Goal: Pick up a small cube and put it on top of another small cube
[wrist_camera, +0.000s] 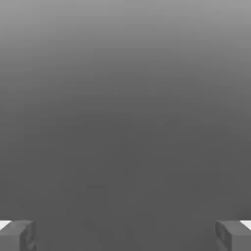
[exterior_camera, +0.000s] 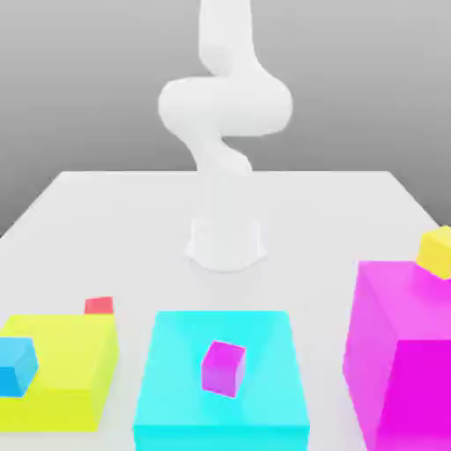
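Grey fingertips point(wrist_camera: 19, 236) of the pincer point(wrist_camera: 125, 238) sit at the two lower corners of the hand view, spread wide apart with nothing between them and nothing touching them; beyond them lies only plain grey ground.

In the exterior view, the white arm point(exterior_camera: 220, 114) rises from its round base point(exterior_camera: 225, 242) at the centre of the frame, on the pale table point(exterior_camera: 106, 220), and bends up out of the top edge.

Along the lower part of that frame stand three big blocks. A yellow block point(exterior_camera: 66, 365) is at lower left, with a small blue cube point(exterior_camera: 16, 365) at its left front edge and a small red cube point(exterior_camera: 99, 306) just behind its far right corner. A cyan block point(exterior_camera: 176, 370) is at lower centre, and a small magenta cube point(exterior_camera: 222, 367) rests on its top face. A tall magenta block point(exterior_camera: 401, 361) fills the lower right, with a small yellow cube point(exterior_camera: 436, 251) on its far top corner. All four small cubes lie well apart from each other.
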